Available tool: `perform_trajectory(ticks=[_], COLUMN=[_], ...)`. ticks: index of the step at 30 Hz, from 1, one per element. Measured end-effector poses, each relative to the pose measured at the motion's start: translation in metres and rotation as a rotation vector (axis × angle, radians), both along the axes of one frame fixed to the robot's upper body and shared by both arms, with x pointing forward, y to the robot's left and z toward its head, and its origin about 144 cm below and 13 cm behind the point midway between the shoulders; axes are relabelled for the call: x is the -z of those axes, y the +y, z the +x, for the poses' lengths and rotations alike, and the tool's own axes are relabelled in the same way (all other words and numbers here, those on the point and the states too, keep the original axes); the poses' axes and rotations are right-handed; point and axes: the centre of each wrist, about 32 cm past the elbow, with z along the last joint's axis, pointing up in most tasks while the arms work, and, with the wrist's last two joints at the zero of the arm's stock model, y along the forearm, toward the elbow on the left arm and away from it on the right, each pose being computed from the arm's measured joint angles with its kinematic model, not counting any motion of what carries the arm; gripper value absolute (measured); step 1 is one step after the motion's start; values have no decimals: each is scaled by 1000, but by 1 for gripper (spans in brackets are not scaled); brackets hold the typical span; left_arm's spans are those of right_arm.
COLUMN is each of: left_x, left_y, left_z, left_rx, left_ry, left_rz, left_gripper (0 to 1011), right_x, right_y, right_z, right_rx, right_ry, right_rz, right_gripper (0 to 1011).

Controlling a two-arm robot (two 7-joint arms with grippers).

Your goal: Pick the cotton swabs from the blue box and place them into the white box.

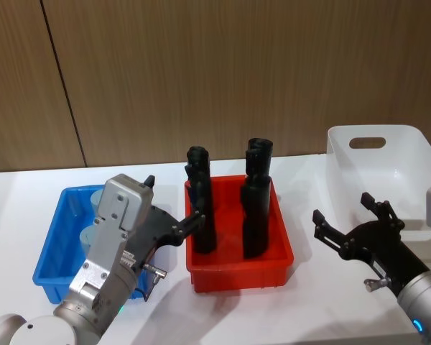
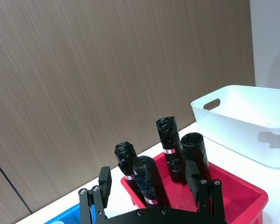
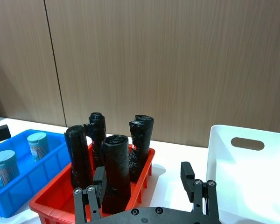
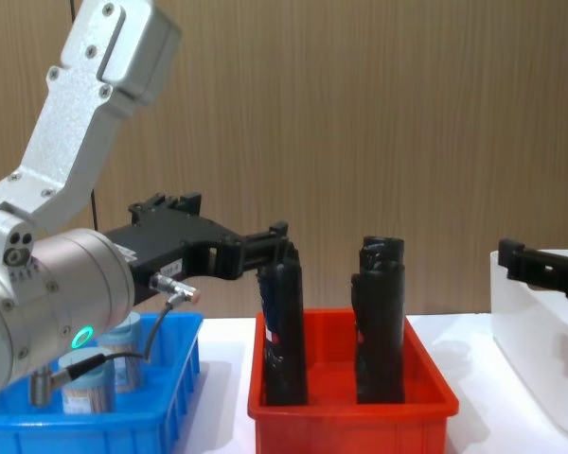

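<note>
Left gripper (image 1: 174,199) (jaws spread) half-hides the cotton swabs (image 3: 38,145), seemingly two.

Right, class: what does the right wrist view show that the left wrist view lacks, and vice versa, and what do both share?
Right wrist view alone: two tubs of cotton swabs in the blue box, and the open right gripper. Left wrist view alone: the open left gripper and a pale wall strip. Both: the red bin with four black rolls, the white box, and the blue box, just a corner of it in the left wrist view.
</note>
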Motion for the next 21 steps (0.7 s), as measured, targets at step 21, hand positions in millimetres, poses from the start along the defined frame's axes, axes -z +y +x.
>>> perform_trajectory(ticks=[21], left_x=[0], left_y=[0], left_z=[0], left_rx=[0], left_ry=[0], left_rz=[0], left_gripper=[1004], right_x=[0], right_y=[0], right_z=[0], right_rx=[0], right_ry=[0], right_rz=[0], right_gripper=[1002])
